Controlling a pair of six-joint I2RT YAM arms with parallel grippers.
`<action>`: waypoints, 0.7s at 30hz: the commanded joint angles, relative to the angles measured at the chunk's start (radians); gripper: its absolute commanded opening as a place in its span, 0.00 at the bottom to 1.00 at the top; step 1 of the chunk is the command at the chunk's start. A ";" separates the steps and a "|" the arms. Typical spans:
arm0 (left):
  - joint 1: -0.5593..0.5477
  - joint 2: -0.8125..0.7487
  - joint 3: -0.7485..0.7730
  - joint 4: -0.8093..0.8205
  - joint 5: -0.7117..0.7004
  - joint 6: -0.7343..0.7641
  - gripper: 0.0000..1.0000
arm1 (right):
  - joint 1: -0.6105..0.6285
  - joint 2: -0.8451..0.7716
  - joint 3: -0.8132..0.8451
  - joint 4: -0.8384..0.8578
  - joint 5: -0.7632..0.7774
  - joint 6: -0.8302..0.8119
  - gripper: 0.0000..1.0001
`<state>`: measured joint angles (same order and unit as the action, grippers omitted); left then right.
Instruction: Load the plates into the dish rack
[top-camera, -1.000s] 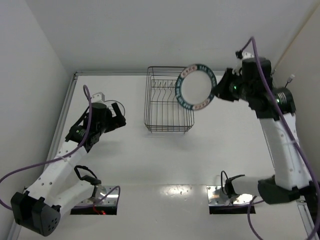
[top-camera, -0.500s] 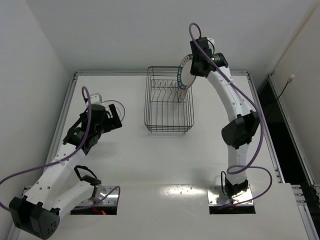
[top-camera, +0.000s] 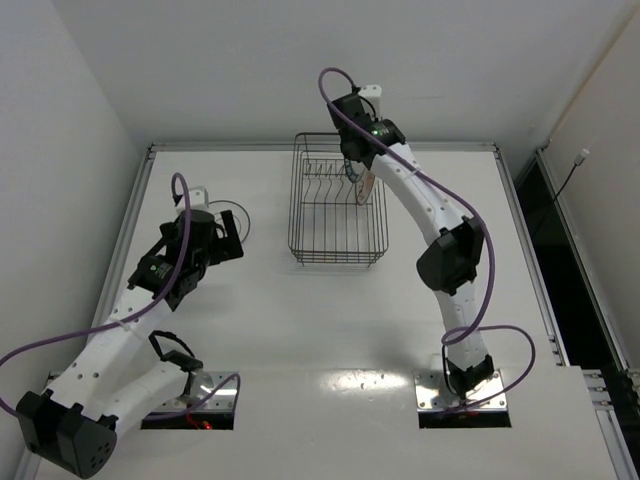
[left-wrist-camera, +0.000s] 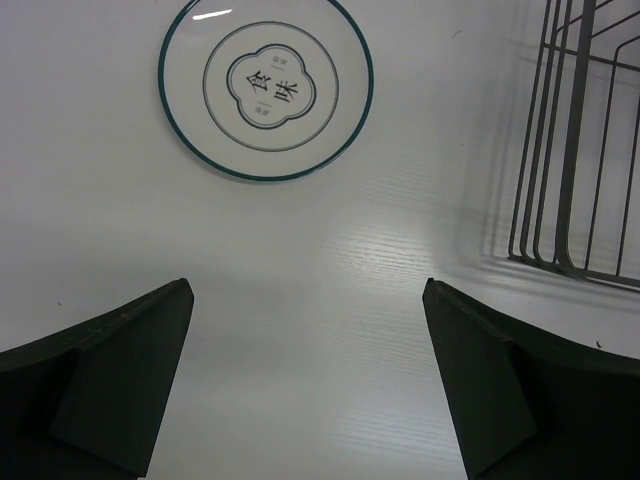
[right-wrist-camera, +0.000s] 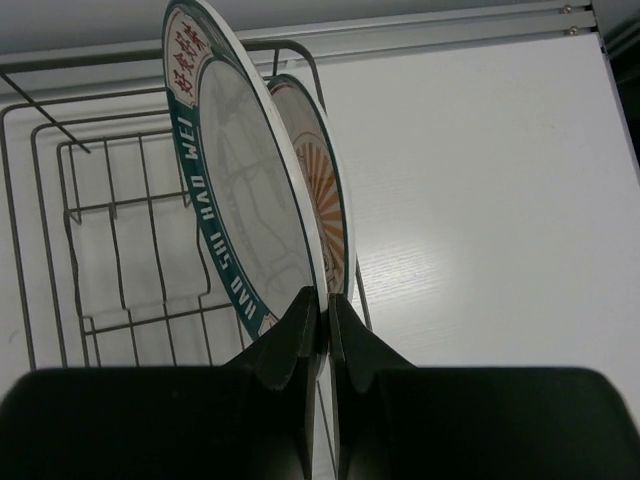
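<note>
My right gripper (right-wrist-camera: 327, 300) is shut on the rim of the teal-rimmed plate (right-wrist-camera: 240, 190) and holds it upright on edge inside the dish rack (right-wrist-camera: 100, 210). The orange sunburst plate (right-wrist-camera: 322, 205) stands upright just behind it at the rack's right side. In the top view the right gripper (top-camera: 358, 168) is over the rack's (top-camera: 310, 215) far right part, with the plate edge-on (top-camera: 367, 186). The plate with thin dark rings (left-wrist-camera: 266, 88) lies flat on the table, ahead of my open, empty left gripper (left-wrist-camera: 307, 285). In the top view the left gripper (top-camera: 226, 238) partly hides it.
The rack's wire side (left-wrist-camera: 575, 150) is to the right of the left gripper. Upright prongs (top-camera: 325, 185) stand in the rack's left part. White walls close the table at the back and left. Two arm bases sit at the near edge.
My right arm has swung left over the rack with the teal-rimmed plate, turned it edge-on and lowered it beside the orange plate. The left arm has barely moved.
</note>
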<state>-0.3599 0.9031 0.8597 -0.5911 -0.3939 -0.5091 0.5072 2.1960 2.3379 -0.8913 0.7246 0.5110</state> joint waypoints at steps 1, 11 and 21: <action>-0.017 0.000 -0.007 0.014 -0.034 0.027 1.00 | 0.024 0.016 0.035 0.037 0.148 -0.025 0.00; -0.017 -0.029 -0.016 -0.004 -0.034 0.037 1.00 | 0.065 0.004 0.014 0.077 0.283 -0.124 0.00; -0.017 -0.049 -0.025 -0.013 -0.034 0.046 1.00 | 0.045 0.050 -0.054 0.100 0.147 -0.103 0.00</action>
<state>-0.3672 0.8814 0.8341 -0.6056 -0.4156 -0.4782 0.5644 2.2406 2.2925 -0.8471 0.9073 0.4026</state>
